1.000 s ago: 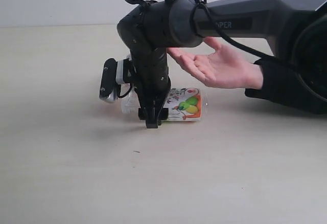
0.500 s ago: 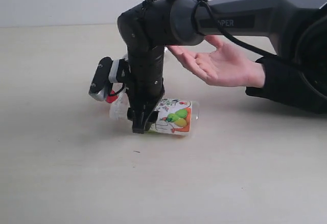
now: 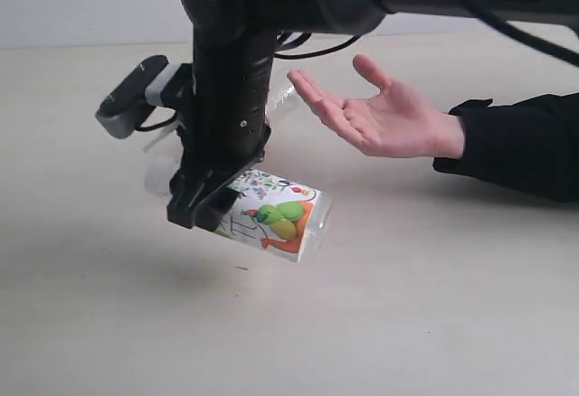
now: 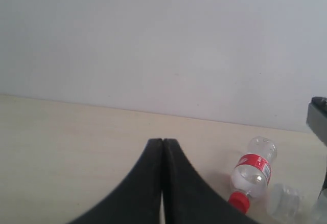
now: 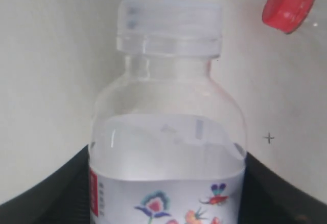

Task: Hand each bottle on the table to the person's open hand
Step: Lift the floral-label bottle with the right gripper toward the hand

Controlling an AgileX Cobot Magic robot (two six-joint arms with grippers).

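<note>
the right hand [image 3: 204, 204] is gripping the illustrated bottle [image 3: 276, 220], holding it tilted in the air clear of the surface [image 3: 407, 324], near the person's open palm [image 3: 380, 120]. the left hand [image 4: 162, 183] is sitting closed, the red-label bottle [image 4: 250, 170] lying nearby.

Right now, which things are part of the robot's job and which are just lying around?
Part of the job: the illustrated-label bottle held up in the right claw; the person's open hand; the red-label bottle lying on the table.
Just there: the shut left claw, holding nothing; the pale wall; a tiny dark speck on the table.
</note>
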